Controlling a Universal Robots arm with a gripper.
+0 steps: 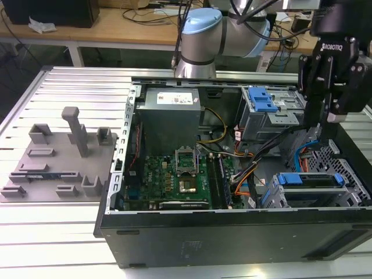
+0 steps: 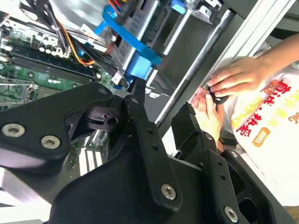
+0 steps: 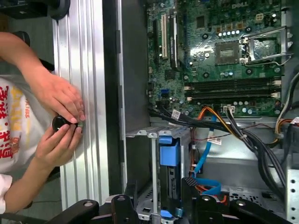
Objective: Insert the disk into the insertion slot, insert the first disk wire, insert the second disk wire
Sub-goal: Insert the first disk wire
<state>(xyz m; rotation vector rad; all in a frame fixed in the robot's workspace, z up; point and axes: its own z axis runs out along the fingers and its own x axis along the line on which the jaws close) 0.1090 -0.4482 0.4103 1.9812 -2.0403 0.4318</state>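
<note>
**rigwatcher:** What's the black two-fingered gripper (image 3: pixel 160 185) doing?

**benchguy:** It's wide open. The fingers (image 3: pixel 189 186) are spread well apart with nothing between them. In the first wrist view it hangs right above the disk (image 3: pixel 169 151), the silver rectangular drive in its bright blue plastic carrier. I can't tell if it's touching it.

**rigwatcher:** And where's the disk?

**benchguy:** It's sitting inside the insertion slot (image 3: pixel 140 134), the perforated grey sheet-metal cage. In the exterior view that's the corner of the case at the exterior view's right, nearest the camera, with the blue carrier end showing.

**rigwatcher:** Wires?

**benchguy:** A flat blue cable (image 3: pixel 205 156) runs just beside the cage, and a bundle of black cables (image 3: pixel 252 140) sweeps past it. I can't tell whether anything's actually plugged into the drive.

**rigwatcher:** And the rest?

**benchguy:** Past the cables is the green motherboard (image 3: pixel 219 56), then a grey boxy power supply (image 1: pixel 168 113) and a taller grey bay unit with a blue latch (image 1: pixel 261 102). It's all inside a black tower case (image 1: pixel 232 238) lying on its side on a ribbed aluminium table (image 1: pixel 58 232). A grey plastic fixture block (image 1: pixel 58 157) sits on the table at the exterior view's left. Just outside the case wall, a person's one hand (image 3: pixel 60 95) and other hand (image 3: pixel 58 144) pinch a small round black object (image 3: pixel 60 123) at the table's edge.
</note>
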